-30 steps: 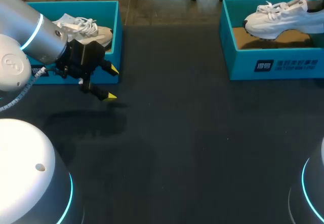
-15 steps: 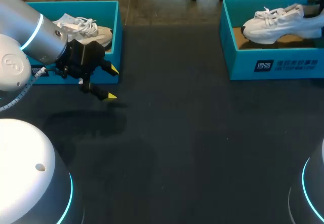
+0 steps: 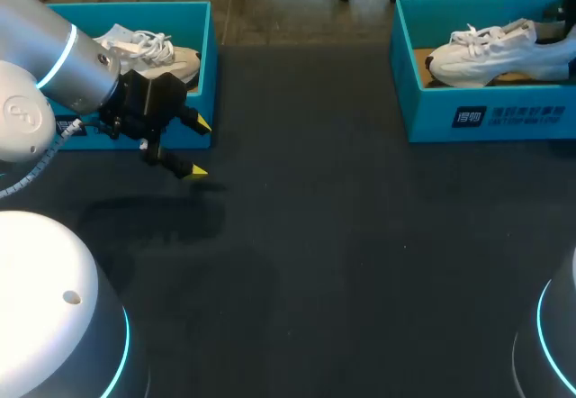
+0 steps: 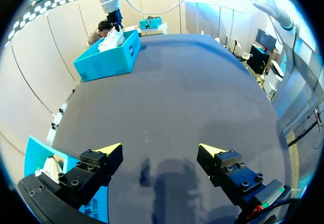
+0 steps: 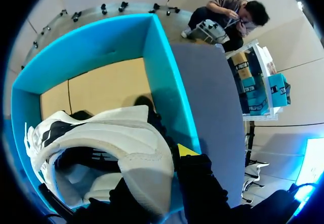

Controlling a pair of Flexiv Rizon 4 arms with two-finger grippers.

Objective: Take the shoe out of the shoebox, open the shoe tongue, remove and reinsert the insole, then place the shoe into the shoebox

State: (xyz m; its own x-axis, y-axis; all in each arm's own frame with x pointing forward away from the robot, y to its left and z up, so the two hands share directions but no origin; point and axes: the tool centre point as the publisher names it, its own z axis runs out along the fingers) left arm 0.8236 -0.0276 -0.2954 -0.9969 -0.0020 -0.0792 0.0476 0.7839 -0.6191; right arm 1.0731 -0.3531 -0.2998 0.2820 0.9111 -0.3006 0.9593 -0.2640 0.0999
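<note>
Layout on desk (image 3: 315, 236): left shoebox (image 3: 209, 56) at back-left corner, spare shoe (image 3: 148, 51) inside. Right shoebox (image 3: 486, 114) at back-right corner, well apart from the left one, bare desk between. Shoe (image 3: 486, 51) in right shoebox, toe toward desk middle, heel toward outer side. Right claw (image 5: 159, 173) at the heel, one finger on either side of the heel collar. Left claw (image 3: 199, 149) just in front of left shoebox's inner near corner, above desk.
</note>
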